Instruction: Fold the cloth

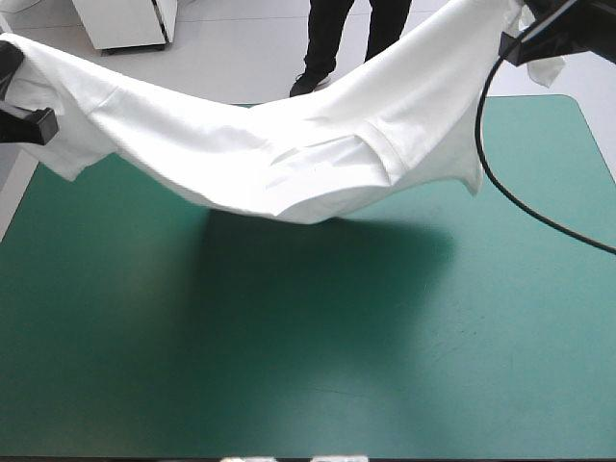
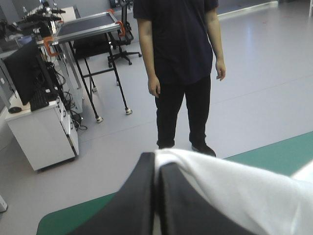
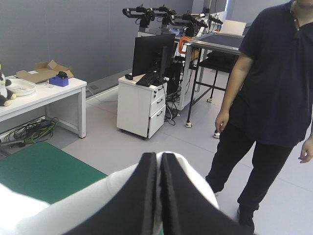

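Note:
The white T-shirt (image 1: 289,144) hangs in the air, stretched between my two grippers and sagging in the middle above the far half of the table. Its lowest fold hangs well above the teal-green cover (image 1: 308,366). A sleeve droops at each end. My left gripper (image 2: 157,164) is raised at the far left, shut on the T-shirt (image 2: 244,196), which spreads away beside its fingers. At the far right, also raised, my right gripper (image 3: 159,161) is shut on the T-shirt (image 3: 73,210), and the cloth wraps around its black fingers.
The shirt's dark shadow (image 1: 318,260) lies across the middle of the table. The table's far right corner (image 1: 573,101) shows beyond the hanging sleeve.

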Controlling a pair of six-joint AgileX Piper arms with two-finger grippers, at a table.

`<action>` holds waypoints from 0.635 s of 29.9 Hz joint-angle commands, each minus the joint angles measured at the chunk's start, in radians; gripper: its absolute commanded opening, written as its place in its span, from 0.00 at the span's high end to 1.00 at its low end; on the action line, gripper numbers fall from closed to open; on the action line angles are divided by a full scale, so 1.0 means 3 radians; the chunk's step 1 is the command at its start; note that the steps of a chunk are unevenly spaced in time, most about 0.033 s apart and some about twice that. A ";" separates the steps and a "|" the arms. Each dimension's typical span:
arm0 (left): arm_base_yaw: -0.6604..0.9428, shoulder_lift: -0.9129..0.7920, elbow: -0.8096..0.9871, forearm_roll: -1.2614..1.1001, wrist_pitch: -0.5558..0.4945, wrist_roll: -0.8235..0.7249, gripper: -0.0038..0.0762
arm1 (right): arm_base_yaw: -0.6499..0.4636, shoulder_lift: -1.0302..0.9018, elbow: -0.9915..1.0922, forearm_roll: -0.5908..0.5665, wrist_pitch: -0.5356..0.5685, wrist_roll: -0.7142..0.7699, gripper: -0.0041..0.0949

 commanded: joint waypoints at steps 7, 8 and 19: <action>-0.0013 -0.0339 -0.0148 -0.0401 -0.0253 0.0016 0.96 | -0.0020 -0.0439 -0.0037 0.0068 -0.0014 0.0032 0.98; -0.0013 -0.0347 -0.0213 -0.0435 -0.0242 0.0033 0.96 | -0.0020 -0.0497 0.0014 0.0068 0.0016 0.0032 0.98; -0.0013 -0.0279 -0.0594 -0.0777 -0.0271 0.0075 0.96 | -0.0020 -0.0765 0.0776 0.0068 0.0095 0.0000 0.98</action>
